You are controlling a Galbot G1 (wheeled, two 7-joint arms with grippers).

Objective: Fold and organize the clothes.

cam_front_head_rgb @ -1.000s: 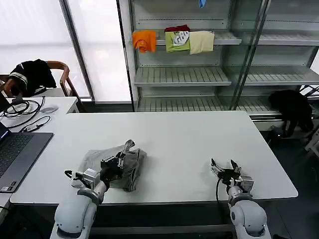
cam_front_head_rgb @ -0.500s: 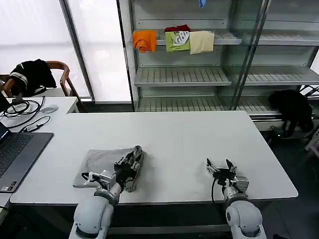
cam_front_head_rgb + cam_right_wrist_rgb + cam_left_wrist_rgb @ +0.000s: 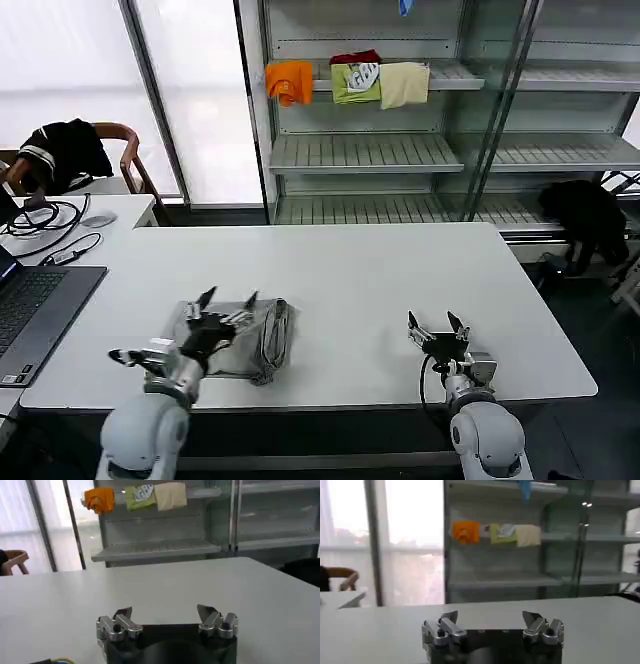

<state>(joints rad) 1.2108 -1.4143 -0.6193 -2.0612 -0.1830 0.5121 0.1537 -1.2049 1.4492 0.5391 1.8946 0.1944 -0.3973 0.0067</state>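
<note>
Head view: left gripper (image 3: pixel 229 300) spread over the folded grey shirt (image 3: pixel 262 335); right gripper (image 3: pixel 437 320) spread, well right of it.

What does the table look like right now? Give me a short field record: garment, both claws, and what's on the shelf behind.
garment: grey shirt, folded into a compact bundle on the white table, near the front edge, left of centre
left claw: open, over the shirt's left part, gripping nothing
right claw: open, over bare table near the front edge, well right of the shirt
shelf behind: orange garment, green garment and cream garment in a row
left side: laptop on the table's left edge
</note>
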